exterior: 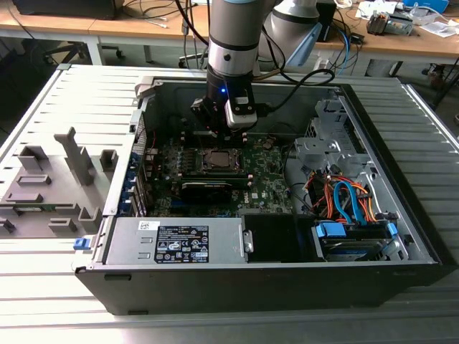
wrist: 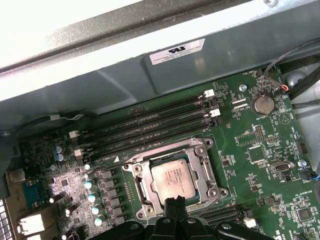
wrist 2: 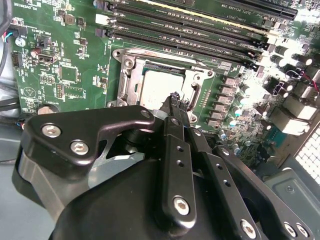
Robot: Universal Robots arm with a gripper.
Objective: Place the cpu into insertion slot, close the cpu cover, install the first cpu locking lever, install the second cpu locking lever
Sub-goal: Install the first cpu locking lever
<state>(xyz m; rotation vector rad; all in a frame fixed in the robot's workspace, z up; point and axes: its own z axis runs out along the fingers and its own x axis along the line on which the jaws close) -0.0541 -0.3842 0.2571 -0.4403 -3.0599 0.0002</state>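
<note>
Slatted grey tabletop carries the open computer case; wooden desks with cables stand beyond its far edge. We note a grey fixture near the tabletop's edge at the exterior view's left. Inside the case, the cpu sits in its socket on the motherboard, the cpu cover lying flat around it. The gripper hangs just over the socket, pressed together and pinching nothing. Memory slots run beside it.

The cpu has a dull grey metal top, its cover shiny bare metal; the gripper looks matt black.
</note>
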